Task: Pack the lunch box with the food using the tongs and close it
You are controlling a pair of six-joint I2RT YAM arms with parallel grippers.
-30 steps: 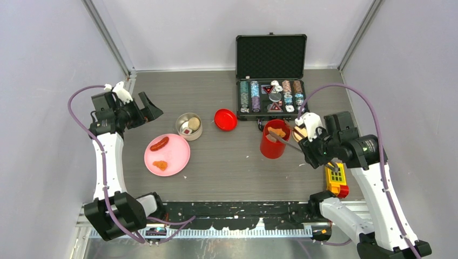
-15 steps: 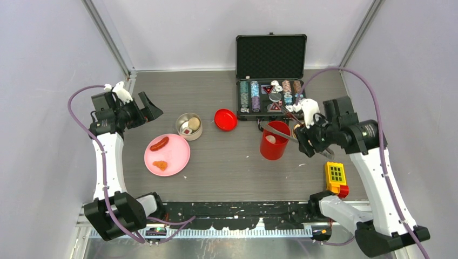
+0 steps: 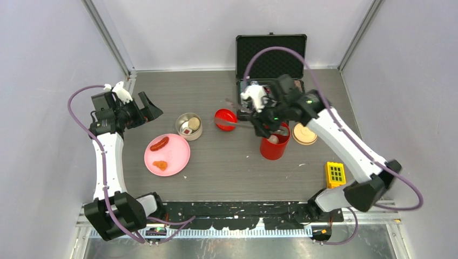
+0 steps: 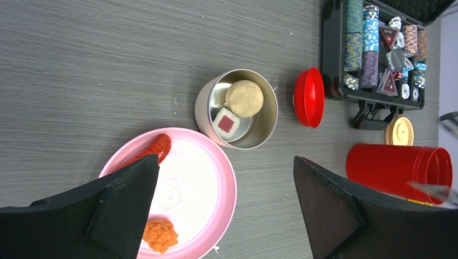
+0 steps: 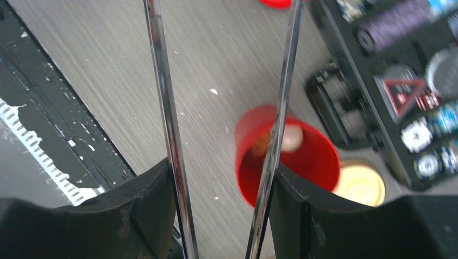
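Observation:
The tongs (image 5: 163, 108) are held in my right gripper (image 5: 221, 183), both slim arms pressed between its fingers; their tips are spread and hold nothing. In the top view the right gripper (image 3: 263, 120) hovers above the red canister (image 3: 274, 147), tongs (image 3: 240, 123) pointing left over the red lid (image 3: 225, 119). The canister (image 5: 291, 156) holds a pale lump (image 5: 292, 138) and an orange piece. The steel bowl (image 4: 202, 105) contains a white cube (image 4: 226, 122) and a beige lump. A sausage (image 3: 159, 143) and a nugget (image 3: 160, 165) lie on the pink plate (image 3: 175, 154). My left gripper (image 4: 226, 158) hangs open high above the plate.
The open black poker chip case (image 3: 270, 70) stands behind the canister. The beige disc lid (image 3: 304, 134) lies right of the canister. A yellow and red block toy (image 3: 335, 174) sits near the front right. Grey walls close in both sides.
The right arm swung left from the table's right side, across the canister. The orange nugget held in the tongs a second ago is gone from their tips. The left arm stayed still.

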